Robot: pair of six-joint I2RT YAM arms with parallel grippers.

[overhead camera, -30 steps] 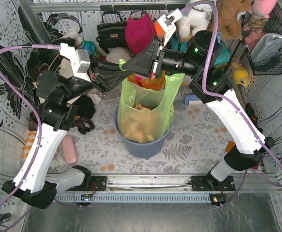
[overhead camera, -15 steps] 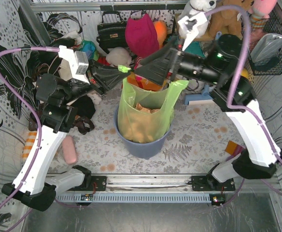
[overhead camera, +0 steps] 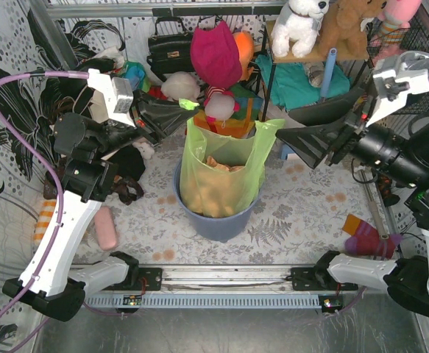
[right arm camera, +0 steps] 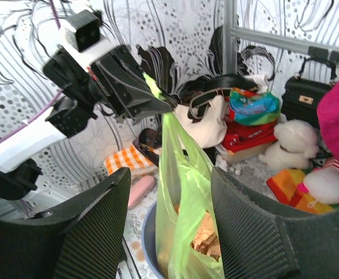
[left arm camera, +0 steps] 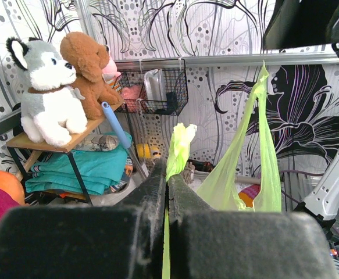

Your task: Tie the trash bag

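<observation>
The trash bag [overhead camera: 218, 173], thin light-green plastic with crumpled brown paper inside, stands in a round blue-grey bin [overhead camera: 218, 220] at the middle of the table. My left gripper [overhead camera: 190, 110] is shut on the bag's left handle and holds it up. In the left wrist view the green strip [left arm camera: 179, 145] pokes out past the closed gripper [left arm camera: 168, 174]. The bag's right handle [overhead camera: 271, 131] stands up free. My right gripper [overhead camera: 286, 125] is open just right of that handle, with nothing between its fingers. The right wrist view looks between the open gripper [right arm camera: 170, 174] at the bag [right arm camera: 186, 192].
A shelf with stuffed toys [overhead camera: 302, 22] stands behind the bin. A black handbag [overhead camera: 168, 48] and a magenta bag [overhead camera: 214, 51] are at the back. A pink object [overhead camera: 105, 226] lies at the left. A wire basket [overhead camera: 413, 66] hangs at the right wall.
My right gripper has opened, let go of the bag's top and swung back to the right. The left gripper has closed on the left handle and kept its place.
</observation>
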